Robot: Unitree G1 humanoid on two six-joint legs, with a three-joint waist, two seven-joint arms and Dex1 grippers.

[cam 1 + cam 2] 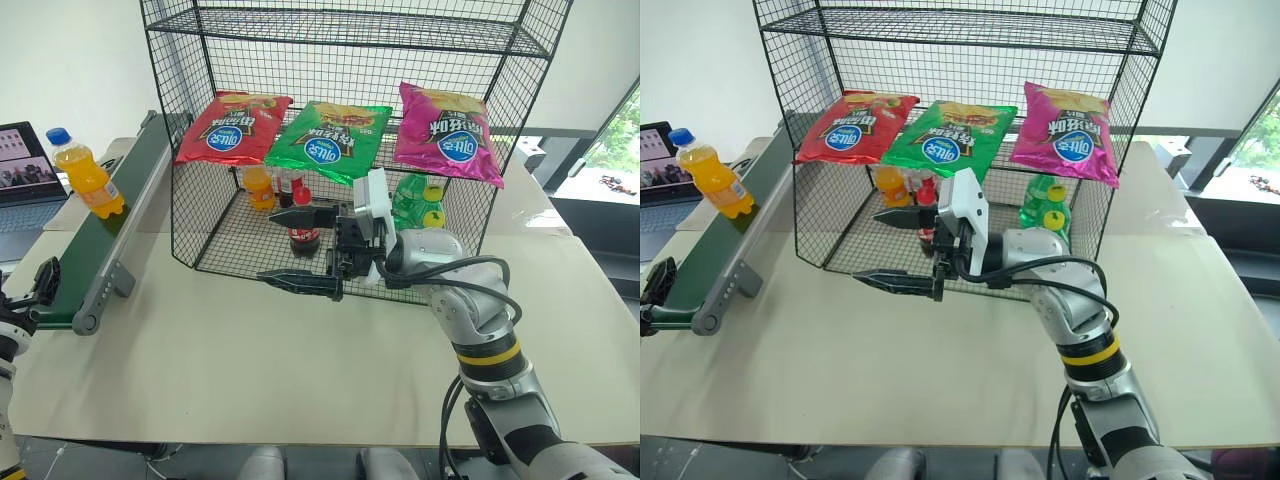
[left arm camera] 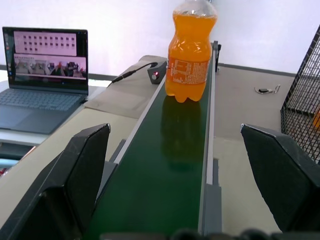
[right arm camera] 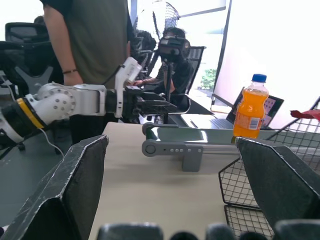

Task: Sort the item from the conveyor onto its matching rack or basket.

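Orange soda bottle (image 1: 88, 178) is standing upright on the conveyor (image 1: 95, 240), long axis vertical, blue cap pointing up, label facing out toward the near end of the belt. It is sitting toward the far half of the belt, well apart from both grippers.

Conveyor is lying along the left side of the bench (image 1: 260, 370), running away from the robot, just beside the wire rack (image 1: 350, 140).

Rack contents: middle tier is carrying three snack bags lying flat, red bag (image 1: 233, 128), green bag (image 1: 333, 140), magenta bag (image 1: 445, 132). Bottom tier is holding an orange bottle (image 1: 258, 187), a dark cola bottle with a red cap (image 1: 303, 230) and green bottles (image 1: 420, 203), all upright. Top tier is showing nothing on it.

Left gripper (image 2: 185, 175) is hovering at the near end of the belt, fingers spread wide, holding nothing, aimed along the belt at the bottle. Right gripper (image 1: 305, 250) is hanging in front of the rack's bottom tier, pointing left toward the conveyor, fingers wide apart, holding nothing.

A laptop (image 1: 25, 175) is sitting open beyond the conveyor.
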